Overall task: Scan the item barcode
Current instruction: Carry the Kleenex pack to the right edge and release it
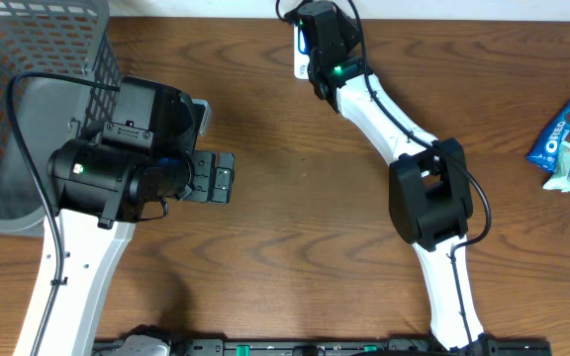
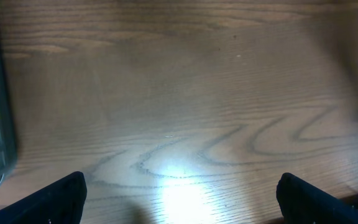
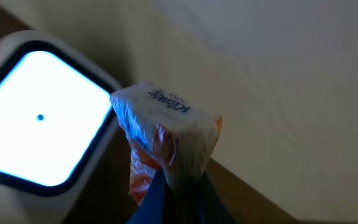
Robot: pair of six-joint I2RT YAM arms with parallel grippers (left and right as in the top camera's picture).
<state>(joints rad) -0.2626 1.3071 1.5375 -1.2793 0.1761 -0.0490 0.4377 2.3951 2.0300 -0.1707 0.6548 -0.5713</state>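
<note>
Your right tool (image 3: 178,198) is clenched on a pack (image 3: 166,121) marked Kleenex, pinching one end of its wrapper, up at the far edge of the bench (image 2: 179,93). The pack sits just beside the scanner (image 3: 39,118), whose window glows white. Your left tool (image 2: 182,199) is released, fingers spread wide over bare wood near the left edge, beside the basket (image 1: 28,69).

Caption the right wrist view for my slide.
Right hand holds a Kleenex tissue pack beside the glowing scanner window.
</note>
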